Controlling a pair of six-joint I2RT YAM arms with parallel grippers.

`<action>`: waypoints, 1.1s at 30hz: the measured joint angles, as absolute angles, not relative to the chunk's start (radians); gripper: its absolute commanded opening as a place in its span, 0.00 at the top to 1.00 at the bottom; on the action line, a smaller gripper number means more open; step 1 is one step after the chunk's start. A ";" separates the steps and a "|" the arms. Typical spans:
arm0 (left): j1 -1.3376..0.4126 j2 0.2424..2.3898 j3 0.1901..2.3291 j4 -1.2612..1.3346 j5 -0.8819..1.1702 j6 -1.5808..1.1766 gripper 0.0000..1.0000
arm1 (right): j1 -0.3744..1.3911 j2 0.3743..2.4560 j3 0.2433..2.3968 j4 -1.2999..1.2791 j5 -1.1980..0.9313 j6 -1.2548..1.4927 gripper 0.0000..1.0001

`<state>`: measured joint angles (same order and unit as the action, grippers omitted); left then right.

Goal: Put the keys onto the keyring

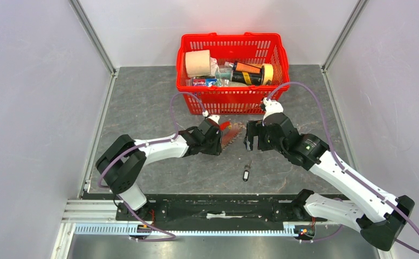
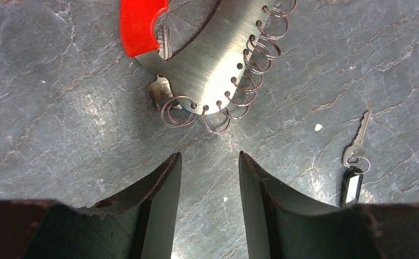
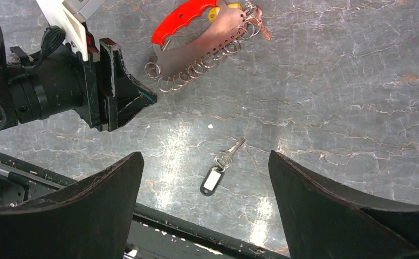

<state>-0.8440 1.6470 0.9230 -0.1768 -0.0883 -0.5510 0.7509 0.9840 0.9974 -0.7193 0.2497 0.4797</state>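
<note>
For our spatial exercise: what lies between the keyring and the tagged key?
Right wrist view: between keyring and key, bare tabletop with one white speck.

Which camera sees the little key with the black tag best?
The right wrist view: the key lies whole, unblocked, near the middle. The left wrist view has it off at the side edge. The top view shows just a speck.

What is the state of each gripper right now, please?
Left gripper: open, holding nothing.
Right gripper: wide open, holding nothing.
</note>
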 measured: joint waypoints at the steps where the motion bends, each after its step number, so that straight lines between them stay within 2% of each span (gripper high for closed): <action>1: -0.844 1.649 0.923 -0.176 -0.088 -0.560 0.50 | 0.751 0.984 0.995 -0.719 0.247 0.480 0.06; 33: -0.844 1.692 0.862 -0.045 -0.140 -0.810 0.63 | 0.751 0.955 0.956 -0.716 0.218 0.506 0.06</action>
<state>-0.8440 1.6920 0.8616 -0.0448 -0.1398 -0.8104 0.7509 0.9550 0.9558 -0.7158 0.2180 0.5056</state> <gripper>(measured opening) 0.373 0.939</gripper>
